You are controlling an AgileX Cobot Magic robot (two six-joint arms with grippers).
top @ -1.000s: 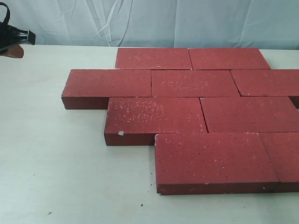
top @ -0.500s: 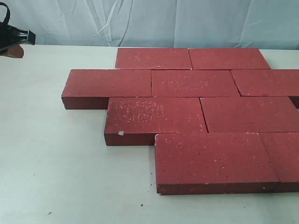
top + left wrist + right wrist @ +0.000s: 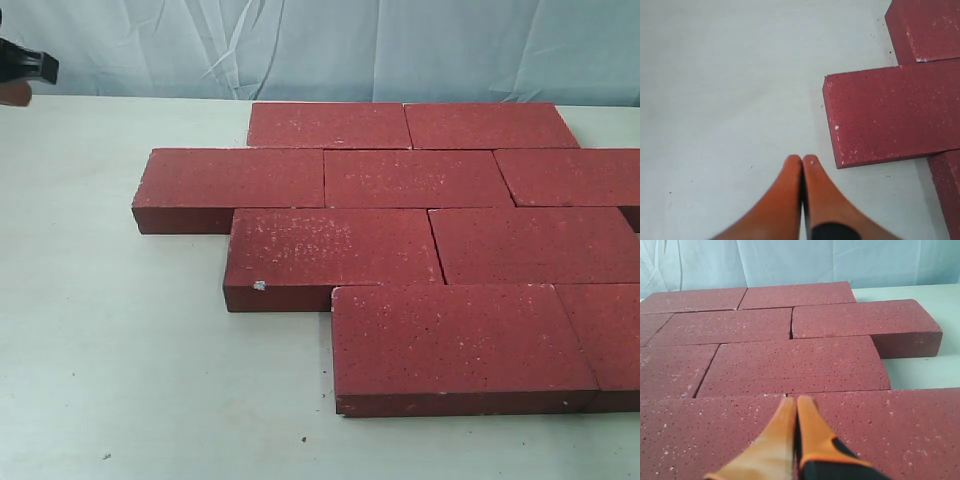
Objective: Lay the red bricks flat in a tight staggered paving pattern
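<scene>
Several red bricks [image 3: 330, 245] lie flat on the table in four staggered rows, edges touching, running off the right side of the exterior view. My left gripper [image 3: 802, 159] is shut with nothing in it, above bare table beside the corner of one brick [image 3: 895, 112]; in the exterior view only a bit of it [image 3: 22, 70] shows at the far left edge. My right gripper [image 3: 796, 401] is shut and empty, hovering over the bricks [image 3: 790, 360] near a joint between two of them. It is out of the exterior view.
The pale table [image 3: 120, 330] stretches to the left and front of the bricks. A wrinkled light-blue cloth [image 3: 320, 45] hangs behind the table's far edge.
The left gripper has drawn back toward the left edge of the exterior view, so less of it shows. The bricks have not moved.
</scene>
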